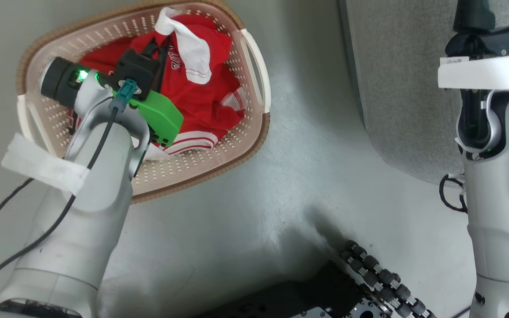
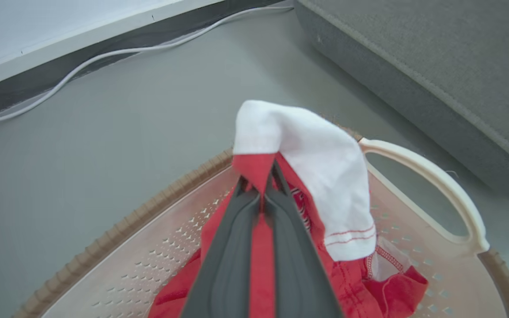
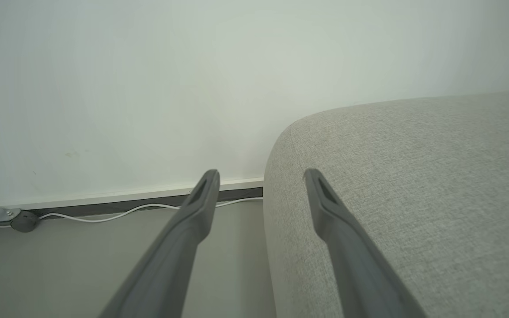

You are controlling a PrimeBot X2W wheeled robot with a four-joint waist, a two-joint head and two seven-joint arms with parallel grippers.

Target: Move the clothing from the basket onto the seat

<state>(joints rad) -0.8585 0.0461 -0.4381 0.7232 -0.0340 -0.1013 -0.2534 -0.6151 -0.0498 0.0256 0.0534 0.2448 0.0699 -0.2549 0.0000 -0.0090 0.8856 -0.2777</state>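
- Left gripper (image 2: 261, 179) pinched shut on a thin fold of the red jersey (image 2: 351, 278); lifting could let it slip, or snag the laundry basket (image 2: 126, 232) rim and drag it;
- the laundry basket, on the floor near the grey sofa (image 1: 396, 88), holds the rest of that bunched red jersey;
- right gripper (image 3: 261, 176) spread wide, empty, beside the sofa's corner.
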